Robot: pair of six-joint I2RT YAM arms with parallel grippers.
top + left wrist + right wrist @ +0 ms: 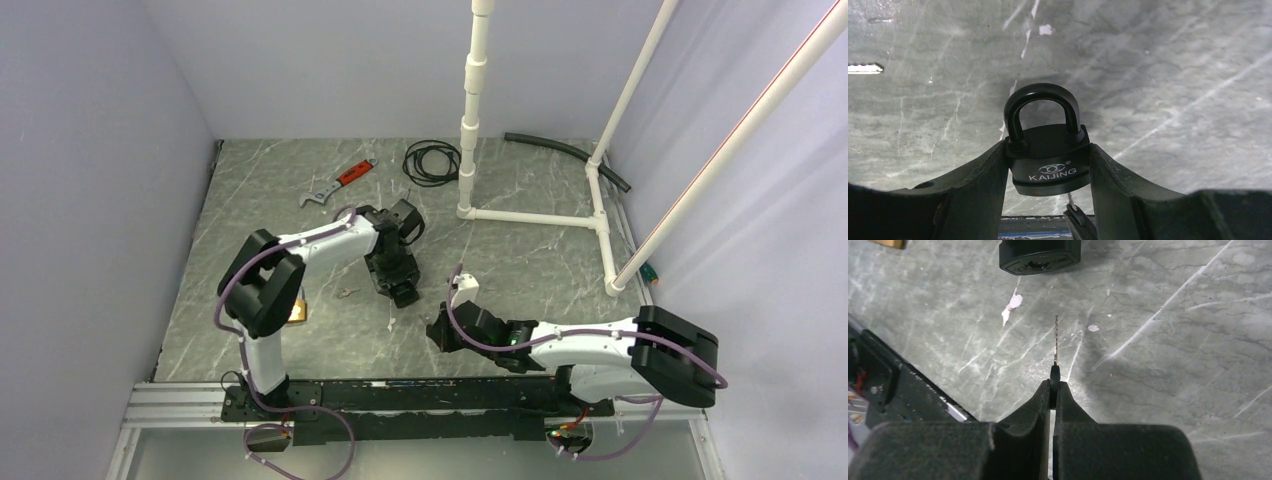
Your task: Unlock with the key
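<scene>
A black padlock [1048, 165] marked KAIJING is held above the table, its curved shackle closed and pointing away from the wrist. My left gripper [1048, 147] is shut on its body, one finger on each side. In the top view this gripper [403, 288] is mid-table. My right gripper [1054, 387] is shut on the key [1055, 342] by its dark head. The thin blade points at the padlock's underside [1039, 257], a short gap away. The key tip [1069, 199] shows just below the lock in the left wrist view.
A red-handled wrench [338, 183], a black cable coil [432, 162] and a black hose [565, 150] lie at the back. A white pipe frame [530, 215] stands back right. A small silver toothed piece [863, 67] lies on the marble. A black rail [400, 395] runs along the near edge.
</scene>
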